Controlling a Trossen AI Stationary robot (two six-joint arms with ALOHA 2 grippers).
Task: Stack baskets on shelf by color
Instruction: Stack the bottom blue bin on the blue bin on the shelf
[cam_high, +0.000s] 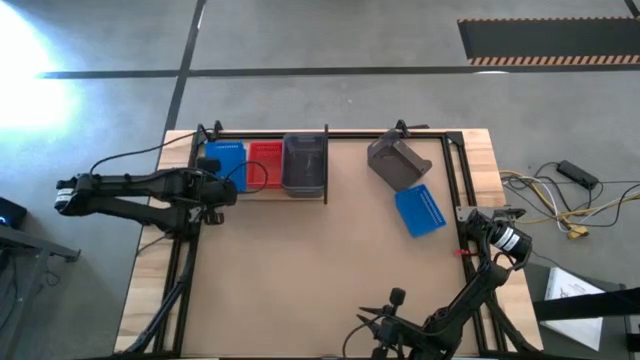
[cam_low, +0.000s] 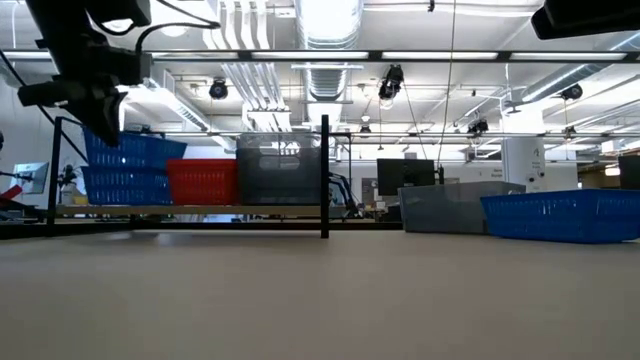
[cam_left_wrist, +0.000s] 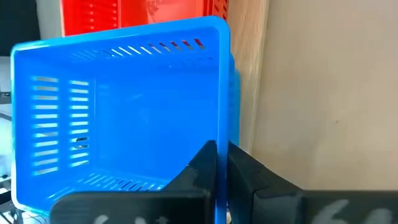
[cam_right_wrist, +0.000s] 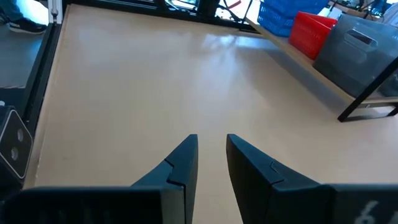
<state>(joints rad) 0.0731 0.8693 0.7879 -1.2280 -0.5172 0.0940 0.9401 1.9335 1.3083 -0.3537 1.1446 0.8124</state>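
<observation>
The pale-wood shelf (cam_high: 262, 192) lies along the table's far left. On it, from left to right, stand a blue basket (cam_low: 125, 186), a red basket (cam_high: 265, 164) and a dark grey basket (cam_high: 304, 163). My left gripper (cam_high: 218, 188) is shut on a second blue basket (cam_low: 132, 149), which is tilted just above the first. Another grey basket (cam_high: 398, 160) lies tipped on the table's far right. A third blue basket (cam_high: 420, 210) sits flat nearer to me. My right gripper (cam_right_wrist: 211, 146) hovers open over bare tabletop near the near edge. My left gripper pinches one side wall of the upper blue basket (cam_left_wrist: 221, 158) at its rim, one finger inside (cam_left_wrist: 202, 165) and one outside. The fingers come from above, slanting down over the basket's near side. The basket is tilted above the lower blue basket (cam_left_wrist: 234, 81); whether they touch, I cannot tell.
A black upright divider (cam_low: 325, 175) stands at the shelf's right end beside the dark grey basket. Black frame rails (cam_high: 452, 170) run along the table's edges. Open tabletop (cam_high: 300, 270) spreads across the middle and near side. Cables (cam_high: 560, 205) lie on the floor to the right.
</observation>
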